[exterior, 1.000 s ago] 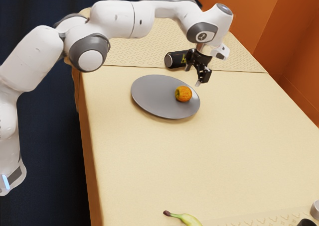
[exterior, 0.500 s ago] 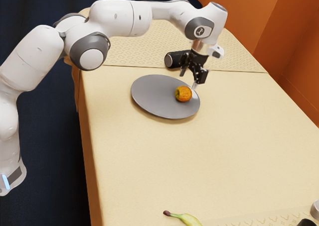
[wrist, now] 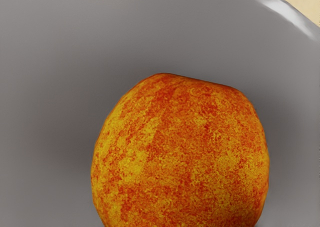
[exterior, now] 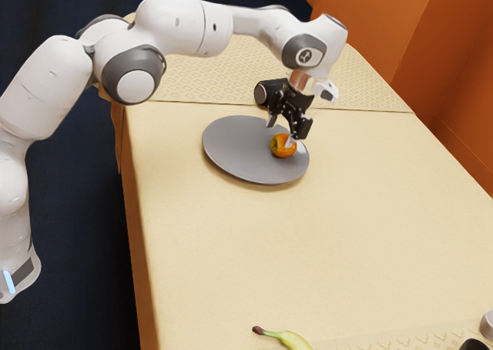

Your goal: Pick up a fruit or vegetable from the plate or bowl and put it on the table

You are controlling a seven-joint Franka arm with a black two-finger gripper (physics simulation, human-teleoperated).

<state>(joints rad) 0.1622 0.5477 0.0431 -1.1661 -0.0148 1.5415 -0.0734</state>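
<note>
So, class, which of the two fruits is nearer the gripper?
The round red-and-yellow fruit on the grey plate, just under the open gripper; the banana lies well away.

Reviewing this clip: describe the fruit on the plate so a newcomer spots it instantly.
On the long cream table sits a round gray plate. Near the plate's edge, by the black pincer, is the apple. It is round and orange-red mottled with yellow, unlike the long banana off the plate and the black cylinder behind it.
</note>
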